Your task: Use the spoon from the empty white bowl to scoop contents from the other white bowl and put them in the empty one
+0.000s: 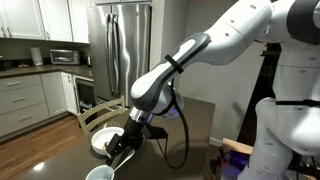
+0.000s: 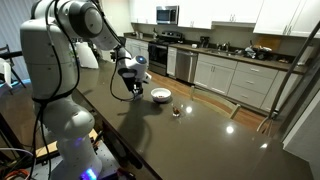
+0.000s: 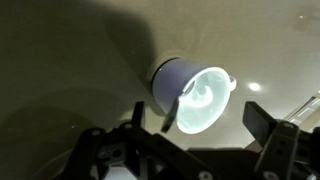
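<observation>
In the wrist view the empty white bowl [image 3: 200, 92] lies straight below my gripper [image 3: 198, 122], its inside glossy and bare. The spoon [image 3: 172, 110] leans in it, with its handle over the rim close to my left finger. My fingers are wide apart and touch nothing. In an exterior view the gripper [image 1: 122, 150] hangs low between the white bowl [image 1: 103, 140] and the empty white bowl [image 1: 100, 173] at the bottom edge. The contents are too small to make out. In an exterior view the gripper [image 2: 135, 82] is beside the white bowl [image 2: 160, 95].
The bowl and the empty bowl stand on a dark glossy countertop [image 2: 200, 135]. A small brown object [image 2: 177, 110] sits on it near the bowl. A cable [image 1: 180, 130] loops down from the arm. Kitchen cabinets and a steel fridge [image 1: 120, 45] stand behind.
</observation>
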Robot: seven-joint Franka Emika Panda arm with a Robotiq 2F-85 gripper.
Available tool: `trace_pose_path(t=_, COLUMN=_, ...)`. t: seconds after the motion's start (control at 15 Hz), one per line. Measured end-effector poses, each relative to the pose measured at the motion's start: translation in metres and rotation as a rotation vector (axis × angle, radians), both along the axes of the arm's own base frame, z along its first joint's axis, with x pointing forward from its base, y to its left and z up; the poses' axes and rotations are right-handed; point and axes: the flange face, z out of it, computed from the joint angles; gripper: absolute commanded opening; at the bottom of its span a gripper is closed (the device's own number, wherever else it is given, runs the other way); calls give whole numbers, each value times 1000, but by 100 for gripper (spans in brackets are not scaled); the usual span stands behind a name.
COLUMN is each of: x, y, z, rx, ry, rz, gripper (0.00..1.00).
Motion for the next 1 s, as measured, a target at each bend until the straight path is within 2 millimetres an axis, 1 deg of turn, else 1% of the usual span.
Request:
trace_pose_path(t=0.13, x=1, y=-1, z=0, rx=2, ry=5, rz=-21, gripper=100)
trace_pose_path(t=0.6, x=7, y=-8, z=8, rx=-6, ry=-9, rz=-185, gripper=100)
trace_pose_path(t=0.8, x=3, y=-9, z=8, rx=-2, ry=11, rz=-215, gripper=100)
trace_pose_path(t=1.0, x=-6, y=-6, z=11, rx=-5, ry=9, rz=-204, gripper=100)
